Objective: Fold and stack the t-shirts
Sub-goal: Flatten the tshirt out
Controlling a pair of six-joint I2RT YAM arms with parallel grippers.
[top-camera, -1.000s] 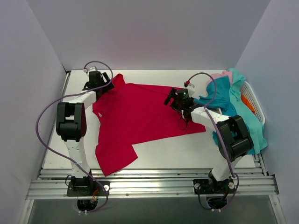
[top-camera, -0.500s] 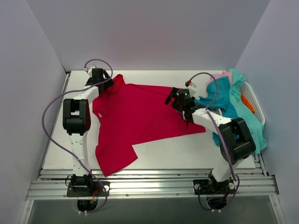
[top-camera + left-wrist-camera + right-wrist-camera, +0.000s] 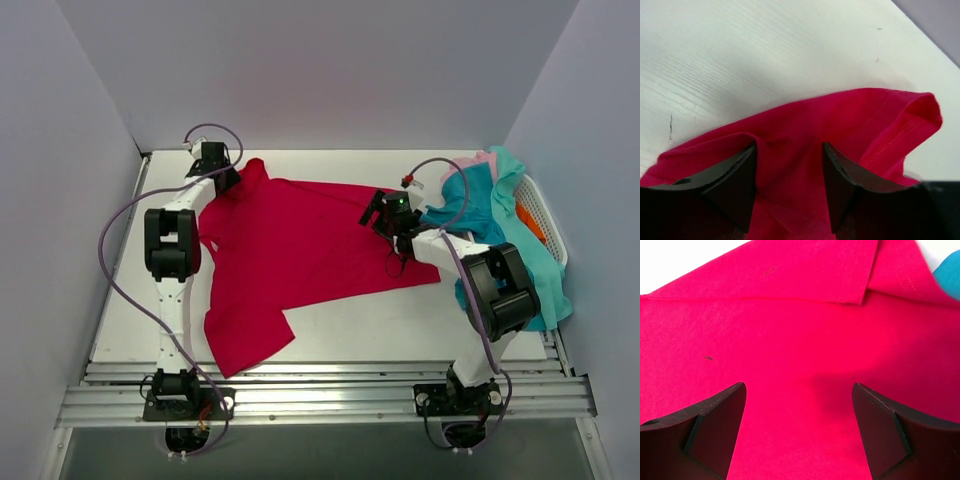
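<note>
A crimson red t-shirt [image 3: 300, 250] lies spread on the white table, one part hanging toward the front left. My left gripper [image 3: 221, 181] is at its far left sleeve. In the left wrist view the left gripper [image 3: 789, 147] has its jaws partly apart with a raised fold of the red sleeve [image 3: 840, 115] between them. My right gripper [image 3: 383, 212] hovers over the shirt's right part. In the right wrist view the right gripper [image 3: 799, 386] is wide open above flat red cloth [image 3: 790, 330]. Teal t-shirts [image 3: 490, 215] and a pale pink one [image 3: 470, 160] are heaped at the right.
A white slotted basket [image 3: 543, 212] stands at the right wall under the heap, something orange inside. A teal corner [image 3: 950, 275] shows in the right wrist view. Grey walls close in left, back and right. Bare table [image 3: 400, 320] lies in front of the red shirt.
The left arm's elbow has swung toward the back and right, stretching the arm along the left side. The right gripper has shifted slightly right. The red shirt has hardly moved.
</note>
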